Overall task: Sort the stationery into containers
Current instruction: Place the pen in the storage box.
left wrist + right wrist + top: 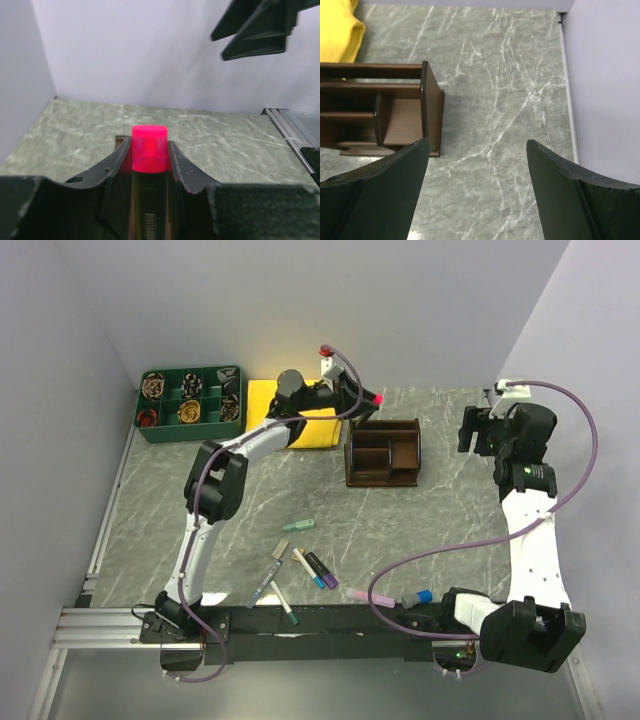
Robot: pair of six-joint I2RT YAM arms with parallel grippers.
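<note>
Left wrist view: a pink-capped marker [149,150] is clamped, cap forward, between the left fingers [116,164] and held raised just behind the organiser [383,452], presumably for lowering into a compartment. The right fingers [380,190] are spread, empty, beside the organiser. Other pens [300,565] are left well in front of it.
</note>
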